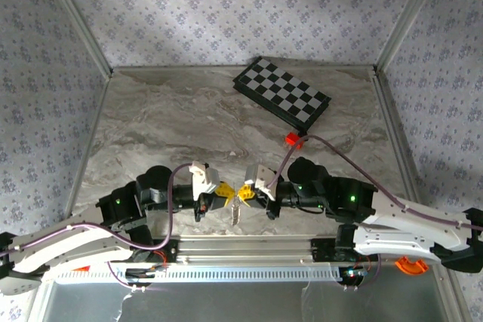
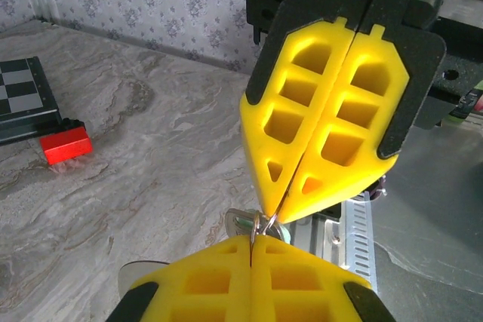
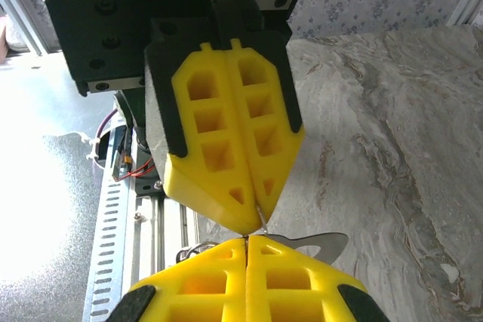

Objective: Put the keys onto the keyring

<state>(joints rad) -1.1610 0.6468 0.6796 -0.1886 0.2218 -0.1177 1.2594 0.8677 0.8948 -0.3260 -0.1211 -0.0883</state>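
My two grippers meet tip to tip above the table's near edge, the left gripper [image 1: 229, 194] and the right gripper [image 1: 243, 192], both shut. The thin wire keyring [image 2: 257, 224] sits between the tips. It runs into the seam of the left gripper [image 2: 252, 243] and up to the tip of the right gripper [image 2: 281, 209]. The keys [image 1: 236, 211] hang below the tips: a silver key [image 2: 235, 220] and a mint-green piece [image 2: 266, 225] behind the ring. In the right wrist view a silver key head [image 3: 332, 243] juts out beside the right gripper [image 3: 247, 240], under the left gripper [image 3: 255, 220].
A chessboard [image 1: 281, 92] lies at the back right, with a small red block [image 1: 292, 139] at its near corner. An orange plastic piece [image 1: 410, 265] sits by the right arm's base. The metal rail [image 1: 249, 246] runs just below the grippers.
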